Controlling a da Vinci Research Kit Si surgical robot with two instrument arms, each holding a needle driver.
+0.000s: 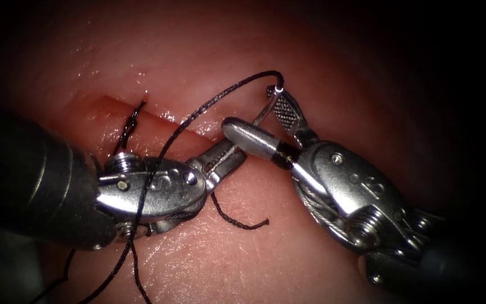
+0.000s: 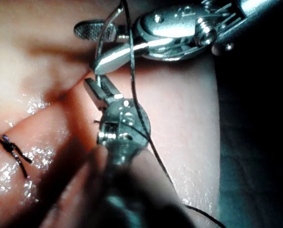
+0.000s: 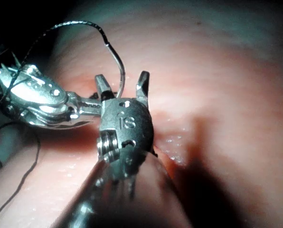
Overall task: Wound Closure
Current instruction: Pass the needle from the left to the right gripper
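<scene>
Left tool (image 1: 229, 160): coming in from the endoscope view's left, jaws clenched on the needle's pointed end.
Right tool (image 1: 265, 121): jaws spread wide and released, grasping nothing; the needle is passing between them.
Needle (image 1: 262, 112): out of the tissue, running up from the left tool to its swaged end; partly hidden behind the right tool's rounded jaw in the endoscope view.
Thread (image 1: 198, 110): arching from the needle's swaged end, crossing over the left tool's body, running off the picture's lower edge.
Stitch (image 1: 132, 125): dark knotted strands sitting across the cut's left end.
Cut end of thread (image 1: 240, 223): lying loose on the tissue below the left tool.
Tissue (image 1: 288, 247): glistening; its cut (image 1: 158, 119) is partly hidden by both tools.
</scene>
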